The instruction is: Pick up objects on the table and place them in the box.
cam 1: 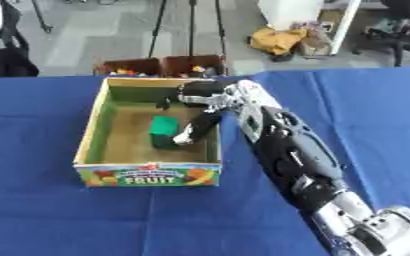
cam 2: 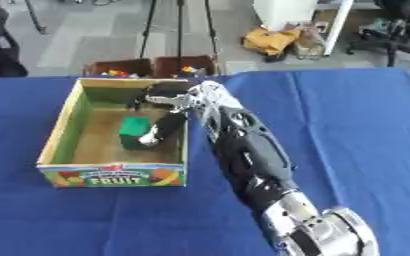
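Right arm comes in from near right, reaches over the box's [cam 1: 90,131] right wall. Right hand [cam 1: 197,97] sits inside the box w/ fingers [cam 1: 189,135] reaching mostly sideways, relaxed, gripping nothing. Green block [cam 1: 164,128] lies on the box floor, approx centre, just left of the fingertips; can't tell if touching. Box stands on blue table [cam 1: 42,215], FRUIT label on near side. Left hand out of view.

Lab: tripod legs [cam 1: 175,25], blue-clothed table [cam 1: 375,110].
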Robot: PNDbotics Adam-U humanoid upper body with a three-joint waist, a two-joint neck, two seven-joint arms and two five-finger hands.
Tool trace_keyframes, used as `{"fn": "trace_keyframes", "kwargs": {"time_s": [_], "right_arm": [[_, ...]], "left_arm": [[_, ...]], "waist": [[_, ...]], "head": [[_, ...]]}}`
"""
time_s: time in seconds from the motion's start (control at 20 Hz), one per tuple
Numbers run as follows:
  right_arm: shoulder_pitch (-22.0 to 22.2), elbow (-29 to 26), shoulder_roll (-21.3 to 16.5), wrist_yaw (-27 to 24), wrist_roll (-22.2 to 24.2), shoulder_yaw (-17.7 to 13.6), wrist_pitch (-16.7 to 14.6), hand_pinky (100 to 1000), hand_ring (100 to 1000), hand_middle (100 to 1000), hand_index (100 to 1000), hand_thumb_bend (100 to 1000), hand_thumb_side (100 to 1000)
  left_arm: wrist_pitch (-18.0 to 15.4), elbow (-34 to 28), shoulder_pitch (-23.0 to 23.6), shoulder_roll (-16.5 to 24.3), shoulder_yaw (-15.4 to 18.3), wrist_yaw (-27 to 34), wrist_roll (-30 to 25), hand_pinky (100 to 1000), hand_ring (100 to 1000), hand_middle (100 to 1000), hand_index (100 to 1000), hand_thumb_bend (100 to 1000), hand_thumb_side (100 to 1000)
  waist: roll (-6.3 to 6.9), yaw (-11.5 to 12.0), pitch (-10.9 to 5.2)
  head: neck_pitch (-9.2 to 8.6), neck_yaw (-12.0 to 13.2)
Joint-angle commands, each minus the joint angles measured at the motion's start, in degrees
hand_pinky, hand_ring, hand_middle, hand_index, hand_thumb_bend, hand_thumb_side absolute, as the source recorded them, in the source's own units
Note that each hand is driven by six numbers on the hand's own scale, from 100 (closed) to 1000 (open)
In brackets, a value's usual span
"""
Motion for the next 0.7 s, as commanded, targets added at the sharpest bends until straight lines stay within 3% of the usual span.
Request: {"fn": "trace_keyframes", "kwargs": {"time_s": [0.05,0.35,0.7], "right_arm": [[-1.58,-4.48,-1.96,-1.93,4.26,-0.54,-5.82,783,970,814,953,457,699],[-0.50,-13.51,-5.32,-10.32,3.22,-0.49,-5.45,779,967,793,946,453,760],[4.09,-27.97,-11.64,-24.51,0.23,0.05,-0.13,767,952,767,939,463,793]], "left_arm": [[0.09,-1.04,-0.45,0.59,0.23,-0.16,0.02,616,688,767,961,100,974],[-0.16,-1.04,-0.12,0.69,0.49,-0.28,0.44,616,688,767,960,100,970],[-1.14,-1.04,0.18,1.04,0.96,-0.41,1.57,616,689,767,959,100,959]], "waist": [[0.28,-0.17,-1.47],[0.63,-0.76,-1.73],[1.65,-1.95,-2.01]], "head": [[-0.36,0.19],[-0.06,0.80],[0.50,2.07]]}}
